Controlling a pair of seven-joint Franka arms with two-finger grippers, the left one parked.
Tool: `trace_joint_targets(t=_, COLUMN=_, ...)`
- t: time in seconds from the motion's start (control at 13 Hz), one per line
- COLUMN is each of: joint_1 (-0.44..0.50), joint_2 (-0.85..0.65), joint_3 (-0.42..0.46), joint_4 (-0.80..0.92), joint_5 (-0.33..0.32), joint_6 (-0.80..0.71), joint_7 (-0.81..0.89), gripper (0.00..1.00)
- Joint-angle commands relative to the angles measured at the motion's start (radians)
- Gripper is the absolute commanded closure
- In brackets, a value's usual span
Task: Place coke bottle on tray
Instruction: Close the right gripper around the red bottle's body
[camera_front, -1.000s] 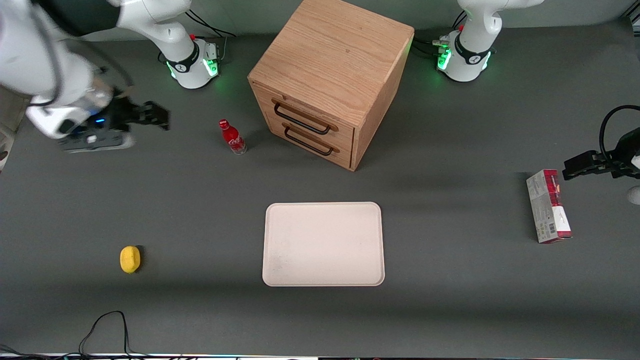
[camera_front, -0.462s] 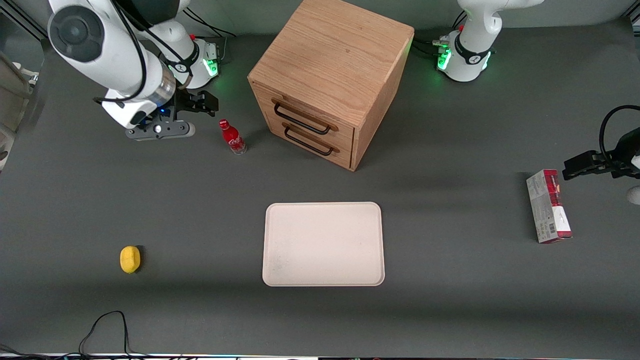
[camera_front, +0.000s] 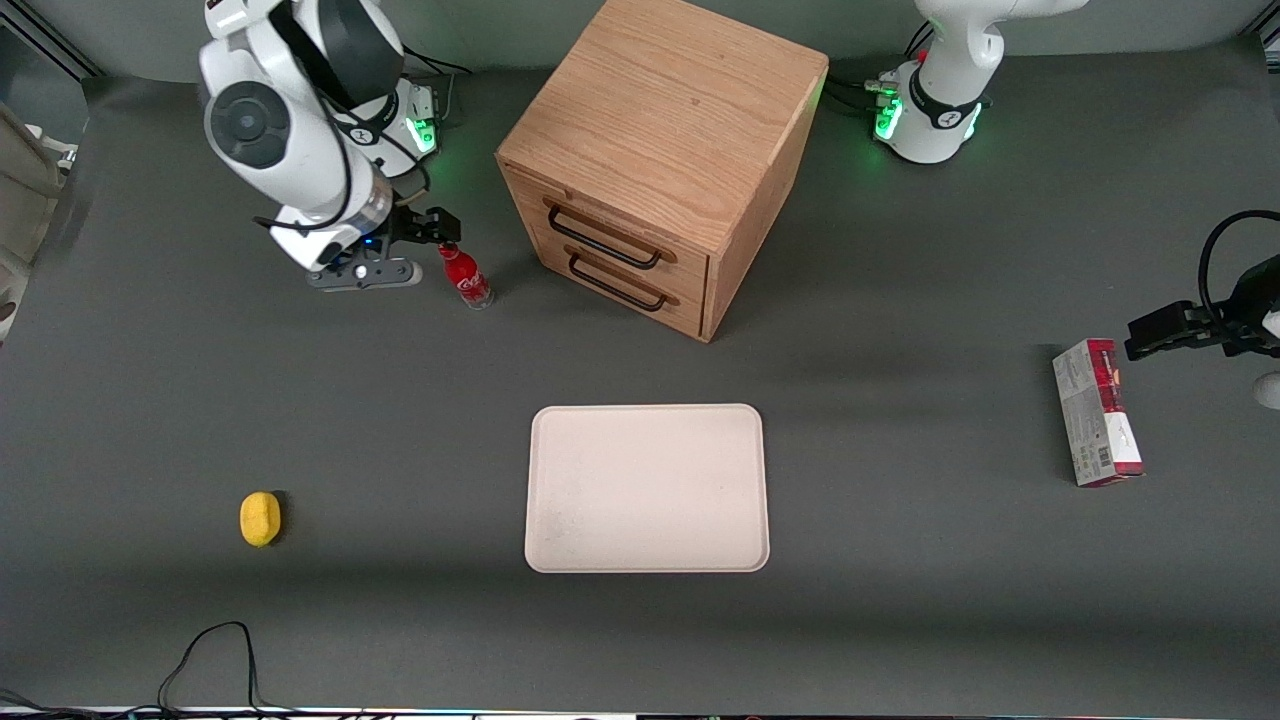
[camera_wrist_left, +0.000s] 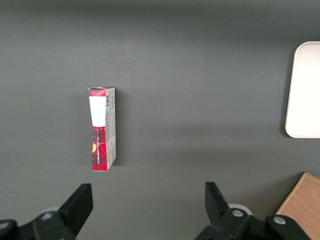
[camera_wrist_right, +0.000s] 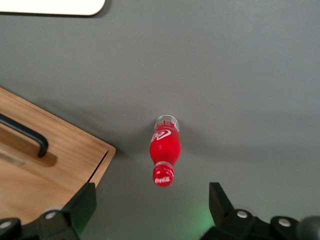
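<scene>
High above coke bottle (camera_wrist_right: 164, 152): spread fingers (camera_wrist_right: 82, 205).

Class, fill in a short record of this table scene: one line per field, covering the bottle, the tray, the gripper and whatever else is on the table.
bottle: coke bottle, upright on the table, beside the wooden cabinet
tray: tray, nothing on it, nearer the front camera than the cabinet
gripper: gripper, open, well above the bottle's cap, holding nothing
other items: lemon toward the working arm's end; carton toward the parked arm's end
task state: bottle not yet grasped
</scene>
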Motion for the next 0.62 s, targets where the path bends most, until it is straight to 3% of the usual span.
trace_joint_targets(t=0.0, joint_1=0.033, joint_2=-0.075, joint_3=-0.004, joint_4=-0.174, joint_5=0.017, joint_6=0.152, joint_7=0.028, gripper=0.00)
trace_joint_targets(t=0.54, joint_1=0.053, joint_2=-0.111, joint_3=-0.001, joint_4=-0.335, joint_5=0.010, joint_6=0.335, joint_7=0.032, gripper=0.00)
